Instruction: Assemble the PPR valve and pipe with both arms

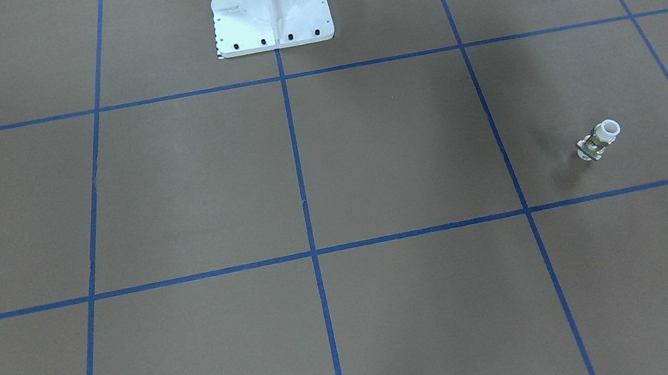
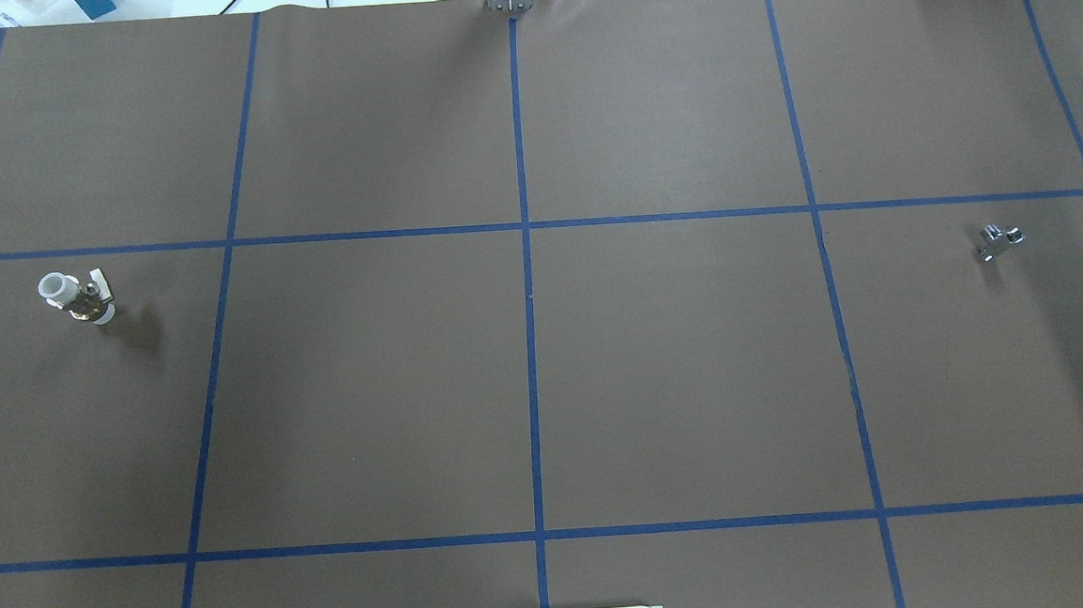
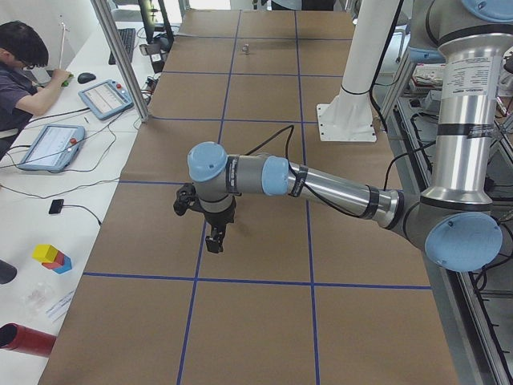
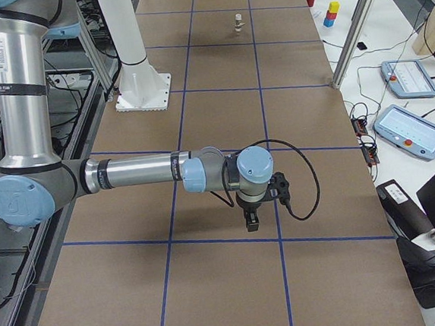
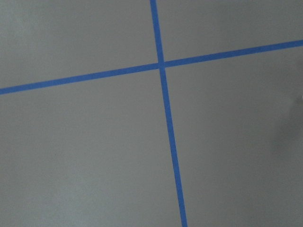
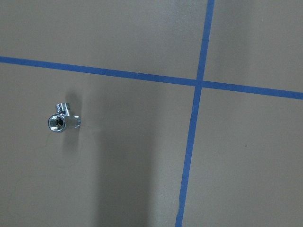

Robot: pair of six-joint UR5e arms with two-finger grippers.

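Left tool (image 3: 214,245): hangs point-down at centre-left of the left side view, above the worktop (image 2: 547,388). It shows in no other view, so I cannot tell whether it is wide or narrow. Nothing is seen in it. Its wrist camera shows only a crossing of blue tape lines (image 5: 162,64), with no part in sight. Right tool (image 4: 252,224): hangs likewise at centre of the right side view. Its opening cannot be told either, and nothing is seen in it. Its wrist camera shows the pipe (image 6: 61,120) at middle left of the frame, lying on the worktop with one dark opening facing the lens. In the overhead view the PPR valve (image 2: 77,298) sits at far left, apparently standing on one white end with its lever to the side. The pipe (image 2: 999,239) sits at far right, well apart from it. Judgement: no grasp is made and assembly is not begun. Risks: the valve may topple if a finger clips it on the way down. The lever may foul the grip. The pipe is small, smooth and rounded and may skid or twist out of a pinch. A skewed hold on either part would spoil alignment at mating. The left wrist camera has no sight of its part.
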